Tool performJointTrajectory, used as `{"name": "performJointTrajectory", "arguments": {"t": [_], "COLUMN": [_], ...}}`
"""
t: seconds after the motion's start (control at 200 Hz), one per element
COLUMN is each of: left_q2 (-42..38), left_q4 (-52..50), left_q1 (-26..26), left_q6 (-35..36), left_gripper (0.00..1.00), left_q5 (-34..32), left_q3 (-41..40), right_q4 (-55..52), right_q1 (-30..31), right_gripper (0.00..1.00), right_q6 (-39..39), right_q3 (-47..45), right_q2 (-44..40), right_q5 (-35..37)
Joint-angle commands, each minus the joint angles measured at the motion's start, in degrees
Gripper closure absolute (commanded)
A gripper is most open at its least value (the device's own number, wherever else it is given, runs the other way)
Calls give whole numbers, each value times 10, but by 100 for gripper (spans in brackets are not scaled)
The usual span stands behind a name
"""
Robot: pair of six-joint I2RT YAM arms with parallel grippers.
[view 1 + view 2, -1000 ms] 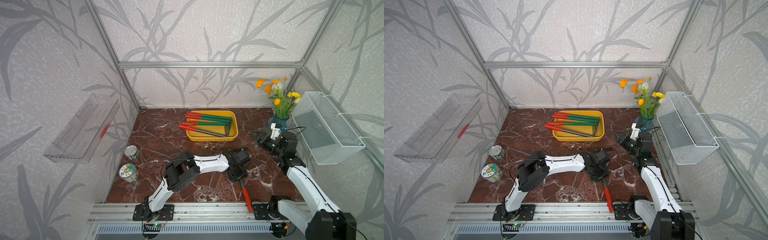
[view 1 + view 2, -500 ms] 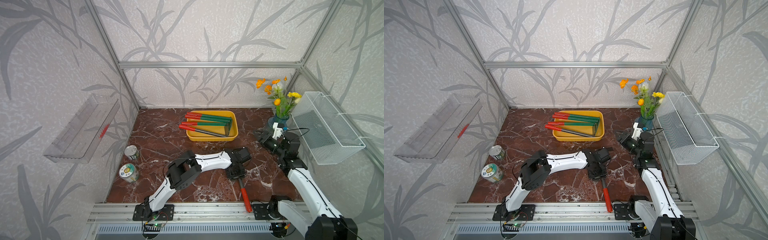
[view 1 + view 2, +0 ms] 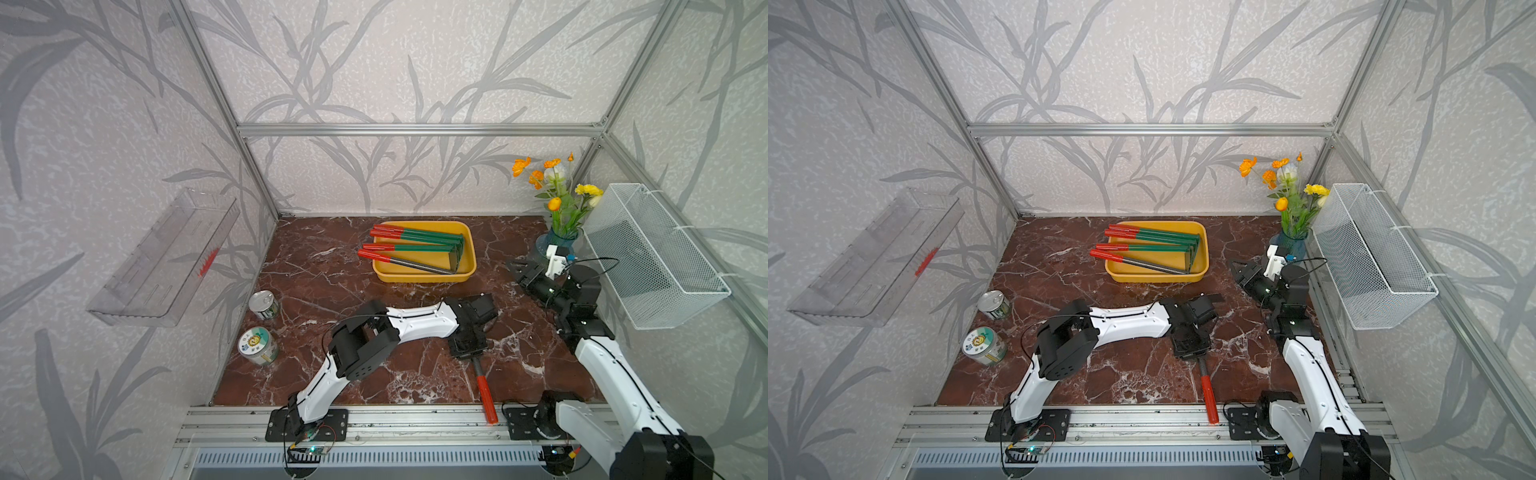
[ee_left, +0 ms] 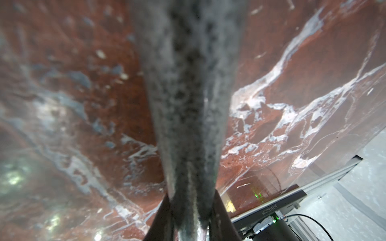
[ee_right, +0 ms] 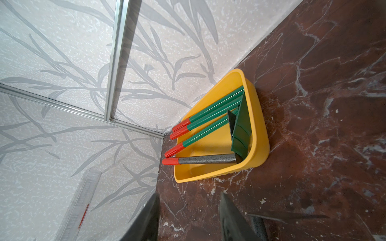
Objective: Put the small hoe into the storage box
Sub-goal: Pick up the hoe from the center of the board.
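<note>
**One small hoe on the desk, pinched by my left gripper, not yet in the box**

The small hoe [image 3: 483,390] lies flat on the desk [image 3: 332,291], near the front edge and well apart from the storage box [image 3: 419,277]. Its long axis runs roughly front to back. The red grip points at the front rail, and the tip overhangs the desk edge onto the aluminium. In both top views the head end is mostly hidden under my left gripper [image 3: 468,351].

Left gripper: pointing down, fingers [image 4: 161,221] pressed against both sides of the shaft. The wrist view shows that shaft [image 4: 188,104] as round metal with a speckled grey finish, running straight up the middle.

Right gripper [image 5: 188,219]: jaws spread with only bare desk between them, holding nothing. It hangs near the vase of flowers [image 3: 555,245] and faces the box.

The storage box is a shallow yellow plastic tub with smooth walls, rounded corners and a flared rim, sitting at the back centre. Four garden tools [image 3: 415,241] lie in it, red grips sticking out over the rim. Three have green shafts and one has a speckled grey shaft.

The desk is glossy red-brown marble with white veins.

Two round tins [image 3: 264,304] stand at the desk's edge beside the clear tray [image 3: 166,257], and a white wire basket [image 3: 652,257] hangs on the opposite wall.
</note>
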Motion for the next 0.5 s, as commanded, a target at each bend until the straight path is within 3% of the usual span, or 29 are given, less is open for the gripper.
{"name": "performJointTrajectory", "arguments": {"t": [0.0, 0.275, 0.495], "left_q2": [41, 18, -53], "left_q4": [-57, -167, -260], "left_q1": [13, 15, 14], "left_q6": [19, 177, 310], "left_gripper": [86, 100, 100], "left_q5": [-60, -78, -212], "left_q3": [-52, 14, 58], "right_q4": [23, 20, 4], "right_q1": [-6, -13, -15], "right_gripper": [53, 53, 53], "right_q6": [4, -2, -23], "right_q3": [-7, -6, 5], "right_q2": [2, 10, 11], "right_q5": [-6, -11, -22]}}
